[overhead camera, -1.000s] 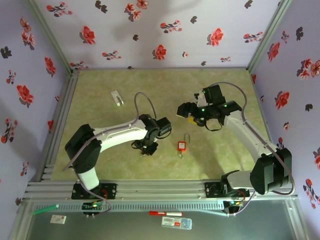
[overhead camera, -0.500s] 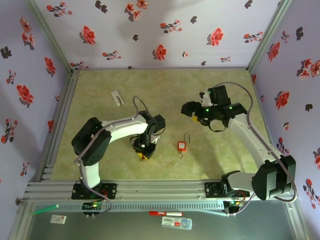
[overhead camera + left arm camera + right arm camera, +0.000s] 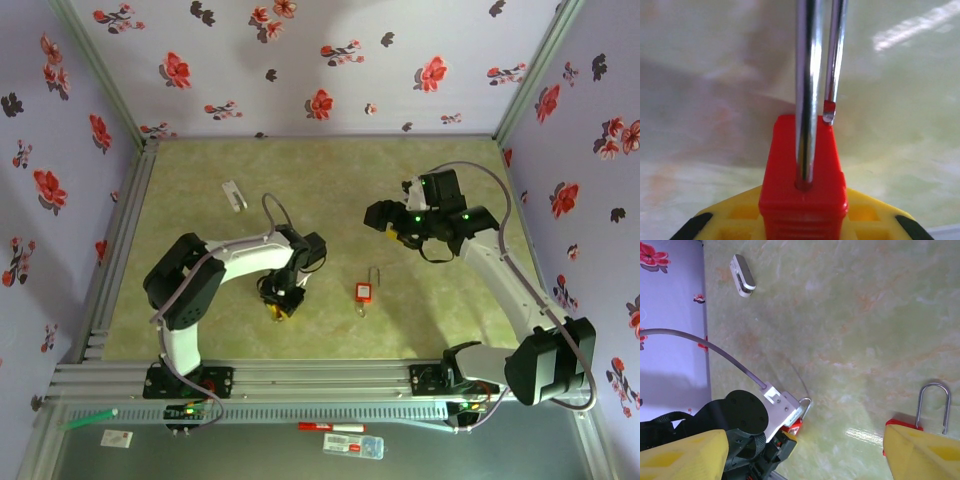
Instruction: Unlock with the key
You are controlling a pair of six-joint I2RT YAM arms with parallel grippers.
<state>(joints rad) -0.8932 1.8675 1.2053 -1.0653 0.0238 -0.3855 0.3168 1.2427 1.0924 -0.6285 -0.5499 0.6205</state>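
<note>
The left gripper [image 3: 282, 300] is clamped on a red lock [image 3: 802, 170], toward the table's [image 3: 200, 170] near edge. The lock's shiny loop [image 3: 807, 75] is cut off at the top of the wrist view. A second lock [image 3: 365, 291] lies to its right, half hidden behind a yellow finger [image 3: 922, 452] in the right wrist view. The right gripper [image 3: 385, 225] hangs wide apart, holding nothing. A white thing [image 3: 234, 195] lies near the far left corner — too small to make out.

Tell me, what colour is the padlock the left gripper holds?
Red padlock; clearest in left wrist view.
</note>
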